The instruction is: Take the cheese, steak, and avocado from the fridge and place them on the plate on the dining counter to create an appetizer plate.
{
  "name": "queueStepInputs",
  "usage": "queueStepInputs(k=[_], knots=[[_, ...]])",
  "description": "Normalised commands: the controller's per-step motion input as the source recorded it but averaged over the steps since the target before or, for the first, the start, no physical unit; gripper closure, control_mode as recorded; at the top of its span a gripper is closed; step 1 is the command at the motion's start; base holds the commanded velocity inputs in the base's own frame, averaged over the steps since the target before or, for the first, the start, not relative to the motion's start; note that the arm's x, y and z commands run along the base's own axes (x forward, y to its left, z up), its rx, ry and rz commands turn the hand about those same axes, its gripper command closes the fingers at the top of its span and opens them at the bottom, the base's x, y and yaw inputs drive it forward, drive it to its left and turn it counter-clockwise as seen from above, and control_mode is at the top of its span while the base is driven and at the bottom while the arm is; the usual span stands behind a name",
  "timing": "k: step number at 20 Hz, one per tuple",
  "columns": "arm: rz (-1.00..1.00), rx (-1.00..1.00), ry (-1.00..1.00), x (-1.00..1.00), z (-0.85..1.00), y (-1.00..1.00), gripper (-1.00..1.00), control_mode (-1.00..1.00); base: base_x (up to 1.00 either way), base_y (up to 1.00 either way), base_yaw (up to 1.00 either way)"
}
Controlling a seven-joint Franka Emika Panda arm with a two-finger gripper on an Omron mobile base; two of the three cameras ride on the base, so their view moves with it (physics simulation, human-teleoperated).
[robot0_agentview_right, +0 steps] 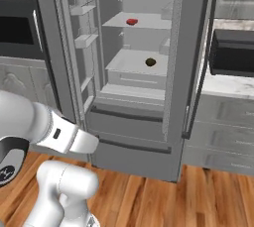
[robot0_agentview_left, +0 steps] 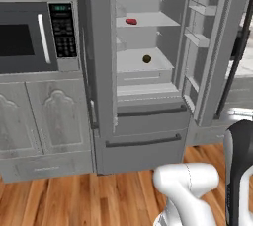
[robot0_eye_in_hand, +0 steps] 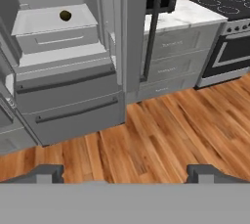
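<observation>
Left base view: the fridge (robot0_agentview_left: 148, 72) stands in front of me with both upper doors swung wide. Steak (robot0_agentview_left: 131, 21) — small red chunk — lies on the upper shelf (robot0_agentview_left: 148, 20), toward its left side. Avocado (robot0_agentview_left: 147, 58), dark olive ball, sits on the shelf below, roughly mid-shelf, above a pale inner drawer (robot0_agentview_left: 143, 77). The two are well apart, each on its own shelf. A microwave (robot0_agentview_left: 37, 37) with green digits sits left of the fridge, over pale cabinets (robot0_agentview_left: 44, 121). My white arm rises at the lower right over the wooden floor (robot0_agentview_left: 74, 195).

Right base view: same fridge from the other side, steak (robot0_agentview_right: 132, 22) on the upper shelf, avocado (robot0_agentview_right: 151, 62) on the lower one, door racks (robot0_agentview_right: 82, 23) on the left door. A dark box (robot0_agentview_right: 233, 52) sits on the marble surface (robot0_agentview_right: 228, 85) right of the fridge.

Hand view: my end effector (robot0_eye_in_hand: 124, 173) is spread wide with nothing between the tips — both dark fingertips (robot0_eye_in_hand: 46, 173) show at the bottom, far apart, above bare floor. It points at the fridge's lower drawers (robot0_eye_in_hand: 73, 100); avocado (robot0_eye_in_hand: 65, 15) shows at the upper left on its shelf, well apart from the tips. A stove (robot0_eye_in_hand: 229, 37) stands at the right edge beside grey cabinets (robot0_eye_in_hand: 171, 61).
</observation>
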Motion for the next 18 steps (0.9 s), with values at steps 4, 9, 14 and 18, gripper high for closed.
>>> queueStepInputs(k=[4, 9, 14, 18], knots=[[0.0, 0.0, 0.0, 0.0, 0.0, 0.0, -1.0, 1.0, 0.34, -0.05, 0.01], [0.0, 0.0, 0.0, 0.0, 0.0, 0.0, -1.0, 1.0, 0.93, 0.05, 0.03], [0.0, 0.0, 0.0, 0.0, 0.0, 0.0, -1.0, 1.0, 0.81, 0.02, 0.03], [0.0, 0.0, 0.0, 0.0, 0.0, 0.0, -1.0, 1.0, 0.38, 0.0, 0.03]])
